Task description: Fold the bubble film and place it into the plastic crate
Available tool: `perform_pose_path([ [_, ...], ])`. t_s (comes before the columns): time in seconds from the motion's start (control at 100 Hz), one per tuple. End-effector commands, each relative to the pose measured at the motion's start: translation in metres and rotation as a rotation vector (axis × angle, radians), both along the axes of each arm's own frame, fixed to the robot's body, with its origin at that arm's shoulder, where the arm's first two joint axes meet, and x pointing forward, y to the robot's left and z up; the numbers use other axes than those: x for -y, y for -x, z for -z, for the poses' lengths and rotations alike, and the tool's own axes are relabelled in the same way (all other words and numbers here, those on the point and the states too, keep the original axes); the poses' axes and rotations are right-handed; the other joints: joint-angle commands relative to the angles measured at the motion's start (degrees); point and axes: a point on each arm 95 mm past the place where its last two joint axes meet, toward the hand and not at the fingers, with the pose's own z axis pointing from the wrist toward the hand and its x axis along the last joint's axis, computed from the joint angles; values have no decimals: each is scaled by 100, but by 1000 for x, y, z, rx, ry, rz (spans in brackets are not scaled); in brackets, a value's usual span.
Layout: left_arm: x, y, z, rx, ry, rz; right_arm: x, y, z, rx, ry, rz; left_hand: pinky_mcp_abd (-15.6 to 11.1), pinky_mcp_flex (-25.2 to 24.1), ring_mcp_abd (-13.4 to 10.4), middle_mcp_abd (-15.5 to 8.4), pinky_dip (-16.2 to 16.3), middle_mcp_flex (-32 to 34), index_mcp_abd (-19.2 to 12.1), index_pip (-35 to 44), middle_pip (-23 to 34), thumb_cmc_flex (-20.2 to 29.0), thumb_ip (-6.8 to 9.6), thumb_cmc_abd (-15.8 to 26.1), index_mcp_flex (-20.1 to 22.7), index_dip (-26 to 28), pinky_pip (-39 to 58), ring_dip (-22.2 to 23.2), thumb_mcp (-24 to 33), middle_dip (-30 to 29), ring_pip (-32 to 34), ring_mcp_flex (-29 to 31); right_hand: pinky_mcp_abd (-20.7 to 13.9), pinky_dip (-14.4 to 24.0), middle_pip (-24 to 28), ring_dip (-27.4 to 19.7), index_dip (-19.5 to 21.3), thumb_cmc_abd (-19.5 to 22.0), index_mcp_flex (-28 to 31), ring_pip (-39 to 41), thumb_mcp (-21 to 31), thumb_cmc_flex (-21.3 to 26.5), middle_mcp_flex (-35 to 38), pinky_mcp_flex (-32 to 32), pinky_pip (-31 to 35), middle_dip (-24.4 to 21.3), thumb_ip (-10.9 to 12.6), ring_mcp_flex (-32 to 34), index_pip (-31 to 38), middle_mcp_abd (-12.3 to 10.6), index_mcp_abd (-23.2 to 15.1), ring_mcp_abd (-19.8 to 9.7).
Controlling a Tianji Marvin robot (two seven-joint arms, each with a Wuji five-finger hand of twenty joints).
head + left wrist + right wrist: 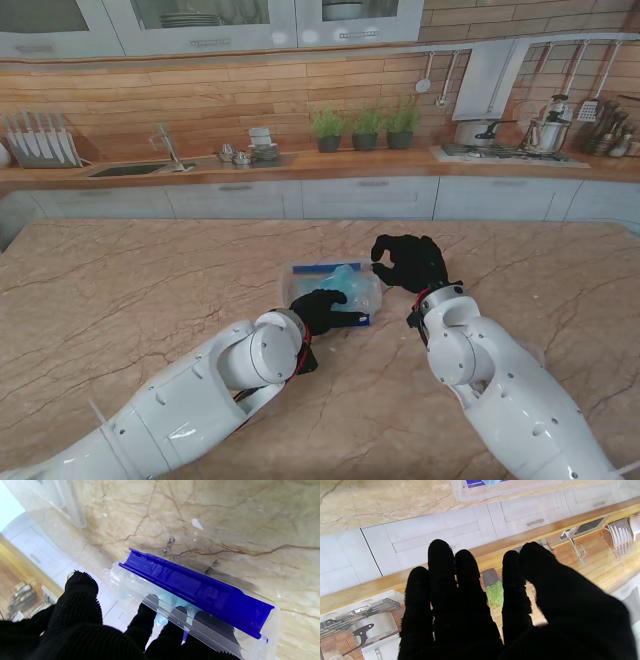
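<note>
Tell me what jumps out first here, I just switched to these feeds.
The clear plastic crate with its blue clip sits mid-table, pale bubble film bunched inside. The black-gloved left hand reaches over its near rim with fingers inside. The right hand hovers at the crate's right, holding nothing.

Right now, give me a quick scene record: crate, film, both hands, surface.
crate: clear plastic crate with blue handles, mid-table on the marble table top
film: pale blue bubble film, bunched inside crate
left hand: black-gloved left hand, fingers reaching into crate at near wall; grip on film unclear
right hand: black-gloved right hand, partly closed, beside crate on its right
</note>
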Motion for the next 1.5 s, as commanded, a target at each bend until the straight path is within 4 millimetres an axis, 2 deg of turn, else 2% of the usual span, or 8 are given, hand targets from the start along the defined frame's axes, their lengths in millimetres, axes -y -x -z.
perform_pose_path([
  [0.0, -1, 0, 7, -17, -21, 4, -3, 6, -1, 16, 3, -21, -1, 5, 17, -104, -205, -226, -30, -204, -110, -244, 200, -214, -101, -84, -210, 17, -75, -84, -83, -148, 79, 6, -92, 3, 28, 195, -124, -88, -92, 64, -82, -84, -72, 15, -32, -92, -59, 106, -16, 54],
  [0.33, 6, -5, 9, -69, -232, 134, 6, 23, -4, 79, -2, -34, 7, 10, 46, -57, -244, -269, 30, -503, -222, -147, 224, -493, -138, -248, -313, 93, -28, -138, -206, -173, 73, 21, -83, 18, 40, 245, -128, -77, -199, 22, -58, -71, -69, 27, 13, -72, -64, 88, -28, 41],
  [0.45, 8, -6, 10, -90, -289, 148, 9, 24, -4, 85, -4, -31, 65, 0, 109, -14, -155, -213, 63, -586, -201, 347, 242, -901, -34, -288, -161, 195, 177, -122, -99, -154, 72, 28, -83, 27, 44, 277, -130, -68, -232, 16, -65, -71, -70, 32, 36, -70, -65, 87, -17, 47],
  [0.55, 9, -6, 10, -104, -325, 158, 11, 24, -2, 72, 2, -26, 68, 12, 141, 6, -111, -201, 65, -605, -178, 543, 252, -1021, -36, -290, -75, 226, 327, -112, -37, -130, 72, 32, -87, 30, 43, 289, -138, -71, -257, 17, -72, -71, -71, 33, 45, -81, -72, 87, -33, 42],
  [0.89, 10, -4, 7, 39, -294, 134, 12, 23, 4, 45, 9, -14, 258, -54, 203, -246, 86, -93, -291, -179, -24, 274, 179, -1020, -198, -42, 346, 339, 762, 61, 245, -103, 66, 39, -102, 38, 43, 321, -143, -80, -322, 24, -66, -91, -98, 34, 69, -83, -87, 69, -24, 37],
  [1.24, 9, 3, -5, 159, -269, 172, 18, 22, 9, 41, 20, 9, 402, -80, 232, -407, 100, -111, -686, 73, -117, -2, 157, -1207, -290, 17, 366, 328, 808, 77, 221, -83, 74, 52, -103, 53, 57, 349, -127, -75, -356, 36, -47, -106, -126, 43, 88, -74, -82, 65, -46, 27],
  [1.35, 9, 5, -8, 175, -273, 169, 20, 22, 10, 50, 19, 12, 406, -84, 256, -534, 118, -87, -727, 132, -136, 9, 150, -1171, -301, 32, 378, 316, 850, 82, 190, -61, 74, 59, -85, 62, 67, 354, -94, -56, -354, 34, -12, -98, -128, 50, 89, -42, -64, 54, -72, 21],
  [1.49, 7, 7, -14, 192, -281, 166, 20, 23, 11, 53, 20, 15, 401, -92, 262, -480, 118, -109, -696, 152, -164, -8, 138, -1118, -323, 32, 361, 304, 840, 77, 136, -68, 69, 68, -82, 67, 67, 350, -87, -48, -351, 32, -7, -90, -128, 53, 89, -30, -60, 46, -74, 14],
])
